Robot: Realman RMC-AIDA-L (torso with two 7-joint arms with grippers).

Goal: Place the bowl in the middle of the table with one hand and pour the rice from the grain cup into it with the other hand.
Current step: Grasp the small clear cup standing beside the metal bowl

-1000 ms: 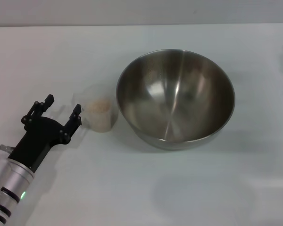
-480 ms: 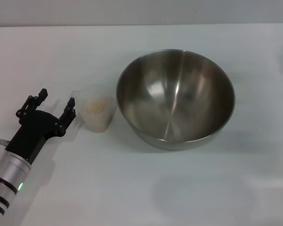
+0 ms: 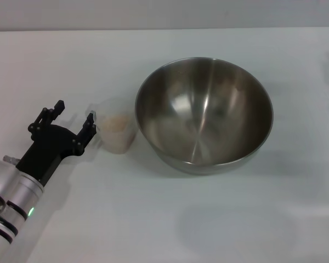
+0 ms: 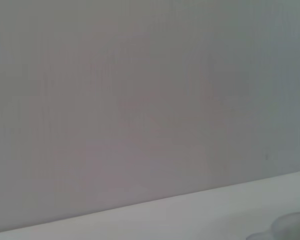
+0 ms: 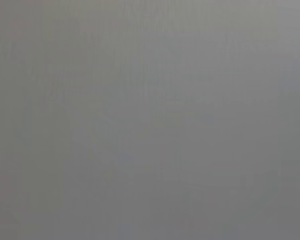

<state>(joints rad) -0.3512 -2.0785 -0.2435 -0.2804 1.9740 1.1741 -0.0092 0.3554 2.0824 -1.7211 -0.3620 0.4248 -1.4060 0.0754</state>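
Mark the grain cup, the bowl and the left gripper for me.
grain cup [image 3: 118,137], head view, on its clear side wall.
bowl [image 3: 203,118], head view, on its shiny inner wall.
left gripper [image 3: 74,115], head view, midway between its open fingertips.

You've got a plain white tabletop [image 3: 153,219] filling nearly the whole head view, w/ a thin grey strip of wall [image 3: 164,13] along the far edge. Light's soft and even, coming from above: only faint, blurry shadows on the surface, no hard edges. From the left wrist view you see a bare pale grey wall [image 4: 140,100] meeting the white surface; the right wrist view gives you flat grey, nothing more to make out.
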